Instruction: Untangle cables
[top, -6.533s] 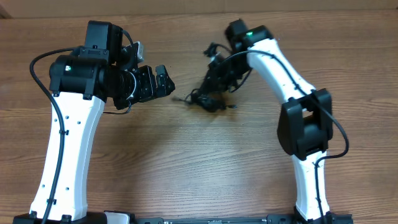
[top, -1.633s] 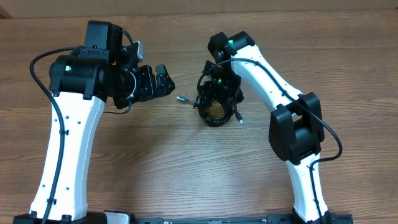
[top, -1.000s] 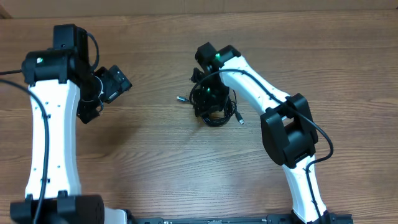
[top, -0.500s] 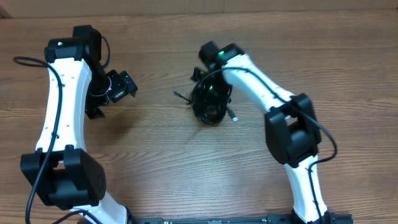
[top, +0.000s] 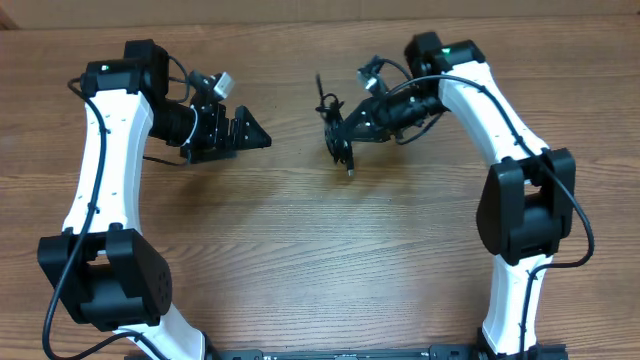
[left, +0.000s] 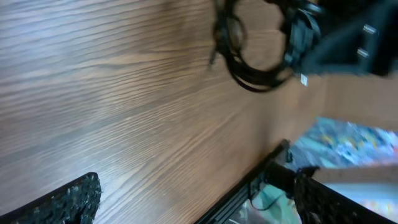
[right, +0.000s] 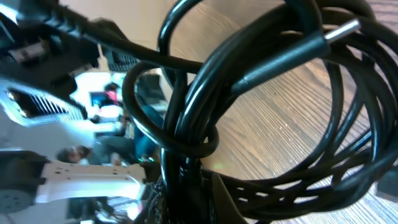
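Right gripper (top: 356, 120): I hold it clamped on the cable bundle (top: 338, 140), held up above the middle of the table (top: 300, 250).
Left gripper (top: 256, 130): jaws wide apart, near the bundle, not touching.

Cables (right: 186, 124) cropped at right-wrist frame edges; indistinct overhead

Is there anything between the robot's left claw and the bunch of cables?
No, just bare wooden table between the left gripper and the cables, which the right gripper holds. The overhead view shows it.
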